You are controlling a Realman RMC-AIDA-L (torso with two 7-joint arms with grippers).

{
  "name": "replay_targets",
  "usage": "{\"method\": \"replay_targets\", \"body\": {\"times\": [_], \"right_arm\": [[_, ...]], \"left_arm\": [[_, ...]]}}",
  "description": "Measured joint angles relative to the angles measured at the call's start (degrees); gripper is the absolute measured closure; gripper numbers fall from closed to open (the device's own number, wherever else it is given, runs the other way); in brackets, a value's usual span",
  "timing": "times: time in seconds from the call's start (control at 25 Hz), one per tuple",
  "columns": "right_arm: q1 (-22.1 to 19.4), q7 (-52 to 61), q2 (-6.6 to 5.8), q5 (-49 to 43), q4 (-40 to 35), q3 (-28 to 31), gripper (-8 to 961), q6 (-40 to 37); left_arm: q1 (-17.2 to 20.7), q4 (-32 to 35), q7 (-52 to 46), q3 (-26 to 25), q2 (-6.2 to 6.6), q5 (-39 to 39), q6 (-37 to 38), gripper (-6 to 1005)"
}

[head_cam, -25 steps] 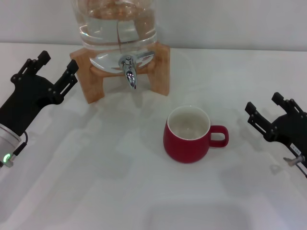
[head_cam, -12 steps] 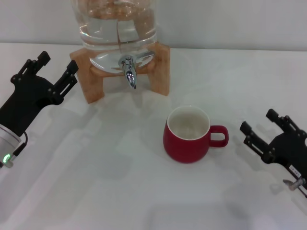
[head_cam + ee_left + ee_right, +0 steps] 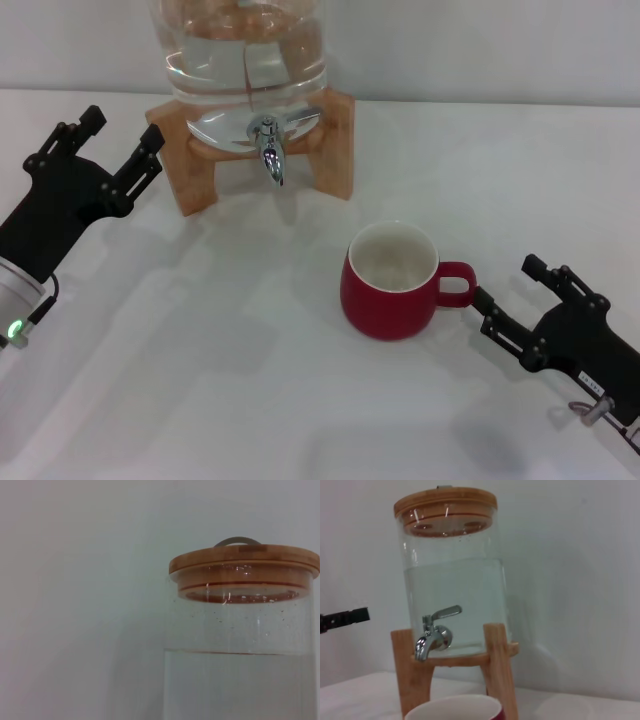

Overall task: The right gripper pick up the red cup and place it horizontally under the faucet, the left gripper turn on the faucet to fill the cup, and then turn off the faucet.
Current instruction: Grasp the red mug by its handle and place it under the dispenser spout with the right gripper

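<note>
Table [image 3: 220, 380]: white, carries everything.
Jar [image 3: 245, 45]: glass, water-filled, on a wooden stand [image 3: 335, 150] at 12 o'clock.
Left gripper [image 3: 112, 150]: spread, empty, at 9 o'clock, well apart from the faucet.
Right gripper [image 3: 510, 290]: spread, empty, at 4 o'clock, one fingertip just beside the cup's handle.
Cup [image 3: 388, 285]: red, upright, centre-right, handle at 3 o'clock.
Faucet [image 3: 268, 145]: chrome, spout down, below the jar.

A clear glass water jar [image 3: 240, 655], partly filled, wears a wooden lid [image 3: 244, 560].

Before me a white bench [image 3: 200, 380] meets a plain pale wall [image 3: 480, 50], all softly, evenly lit.
</note>
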Motion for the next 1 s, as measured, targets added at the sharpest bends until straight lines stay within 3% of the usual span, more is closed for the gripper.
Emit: {"method": "replay_targets", "body": {"times": [1.0], "right_arm": [[4.69, -2.11, 0.66, 0.33, 0.58, -2.00, 155, 7.80]], "left_arm": [[-0.57, 0.00, 0.00, -0.01, 0.00, 0.00, 0.50, 242]]}}
